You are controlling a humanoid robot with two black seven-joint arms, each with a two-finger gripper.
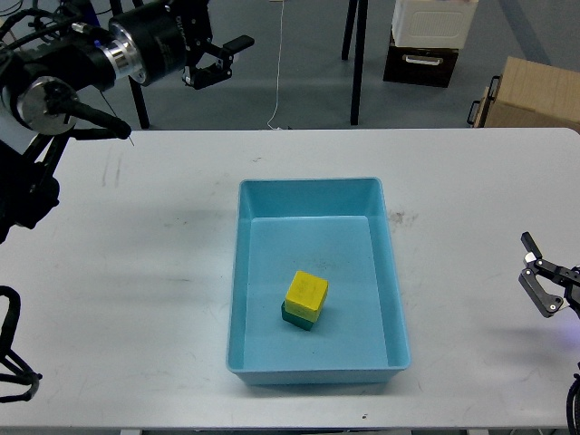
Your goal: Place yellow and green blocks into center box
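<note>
A blue box (313,281) sits in the middle of the white surface (136,272), its long sides running from the far edge toward the near edge. Inside it, in the near half and a little left of the middle, a yellow block (307,294) rests on top of a green block (294,316), of which only the lower left rim shows. Both blocks are apart from the box walls.

The left hand (224,59) is raised high above the surface, with its two fingers spread open and nothing between them. The right hand (536,276) is held above the surface at its right edge, well apart from the box; its fingers stand open and empty too.

A brown carton (535,95) lies on the floor past the far right corner.
</note>
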